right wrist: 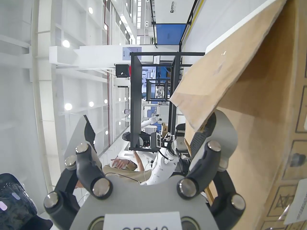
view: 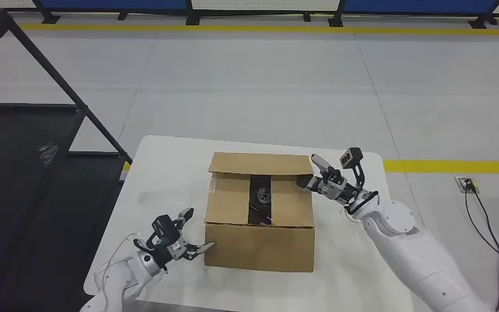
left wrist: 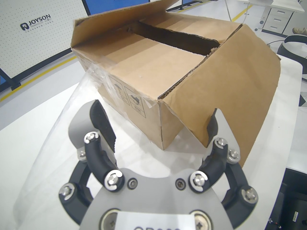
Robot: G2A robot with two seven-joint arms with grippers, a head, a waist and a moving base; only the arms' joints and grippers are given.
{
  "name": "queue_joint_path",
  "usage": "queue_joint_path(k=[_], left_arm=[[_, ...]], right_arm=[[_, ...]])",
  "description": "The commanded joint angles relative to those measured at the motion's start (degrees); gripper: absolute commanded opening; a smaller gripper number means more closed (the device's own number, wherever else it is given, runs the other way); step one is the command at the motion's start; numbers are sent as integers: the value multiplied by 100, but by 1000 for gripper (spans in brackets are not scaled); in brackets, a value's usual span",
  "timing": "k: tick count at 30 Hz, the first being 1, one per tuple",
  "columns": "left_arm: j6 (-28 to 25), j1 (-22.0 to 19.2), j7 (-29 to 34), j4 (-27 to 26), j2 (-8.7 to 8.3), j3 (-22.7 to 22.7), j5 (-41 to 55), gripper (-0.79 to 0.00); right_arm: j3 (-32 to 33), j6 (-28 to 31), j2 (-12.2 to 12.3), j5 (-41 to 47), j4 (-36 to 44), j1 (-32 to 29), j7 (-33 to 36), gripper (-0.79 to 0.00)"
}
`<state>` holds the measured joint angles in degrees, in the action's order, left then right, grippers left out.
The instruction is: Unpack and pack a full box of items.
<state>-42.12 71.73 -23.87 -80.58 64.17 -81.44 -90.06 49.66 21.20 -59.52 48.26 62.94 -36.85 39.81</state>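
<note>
Right hand (right wrist: 148, 123): wide open and holding nothing. One pad (right wrist: 203, 135) is tucked under the right corner of the far flap (view: 261, 164), and the other stands free in the air.
Left hand (left wrist: 156, 108): also wide open and empty, low at the box's near left corner. One finger (left wrist: 217, 125) is just beside the edge of the near flap (left wrist: 239, 77). You cannot tell whether it touches.
Far flap: raised and leaning in over the opening.
Near flap: folded out and hanging down the front wall.
Inner flaps (left wrist: 148, 58): lying flat over the top with a narrow slot between them, where dark contents (view: 263, 201) show.
Box (view: 261, 234): in the middle of the worktop (view: 171, 171), square to you.
Step, as I judge it: opening the top, with unpacking not yet begun.
Doing it well: push the far flap back from underneath, past upright, so that it stays open. Use the left hand to steady the near corner so the box cannot slide. Then lift each inner flap by its slot edge.
Risk: an unbraced push may skid the box towards the far edge.
</note>
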Motion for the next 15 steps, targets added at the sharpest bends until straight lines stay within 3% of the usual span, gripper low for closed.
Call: queue_joint_path(k=[1,7,15], left_arm=[[14,-12,-8,16,-3,20,24,0],[42,-41,-42,59,-15,75,75,0],[60,-116,-55,88,-26,195,74,0]], right_arm=[[-31,7,-56,-23,-86,96,72,0],[32,98,-158,-123,-258,244,84,0],[-140,131,-430,-633,-507,624,-1004,0]])
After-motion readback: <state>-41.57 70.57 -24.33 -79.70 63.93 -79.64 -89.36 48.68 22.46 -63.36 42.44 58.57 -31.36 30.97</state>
